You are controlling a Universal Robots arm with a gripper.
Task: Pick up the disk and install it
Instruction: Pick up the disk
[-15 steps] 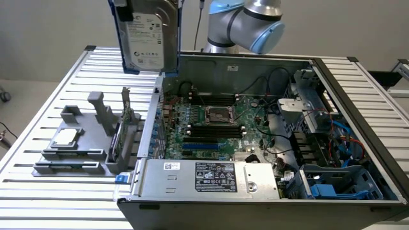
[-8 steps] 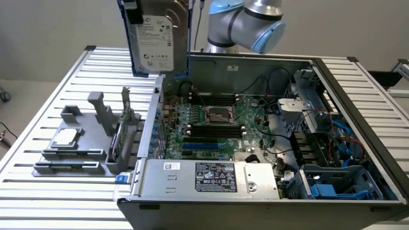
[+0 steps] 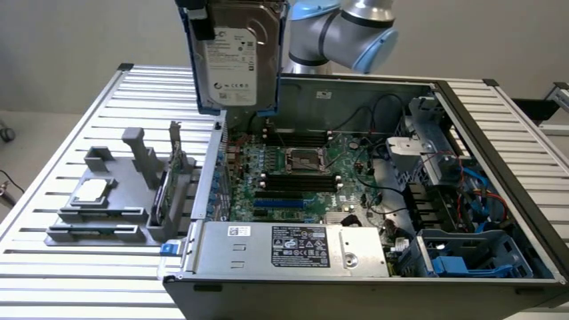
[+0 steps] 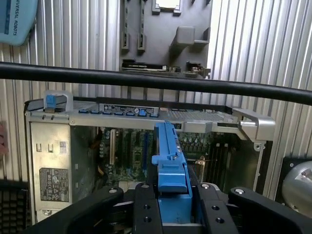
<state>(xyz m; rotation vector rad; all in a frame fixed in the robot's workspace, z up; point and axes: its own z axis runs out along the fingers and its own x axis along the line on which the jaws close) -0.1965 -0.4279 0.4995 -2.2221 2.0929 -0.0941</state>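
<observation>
- Slatted metal tabletop (image 3: 53,280) carries an open computer case (image 3: 498,133).
- Exterior view: the disk (image 3: 236,60) hangs upright above the case's wall on the exterior view's left, white label facing out (print too small to read).
- Wrist view: black fingers (image 4: 146,204) clamp its blue rail (image 4: 170,165); a blue cap (image 4: 17,19) reads "UNIVERSAL ROBOTS".

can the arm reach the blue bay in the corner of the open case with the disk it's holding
Probably yes: the gripper holds the disk well above the case, whose top is open. Only the loose cables beside the blue bay might crowd it.
</observation>
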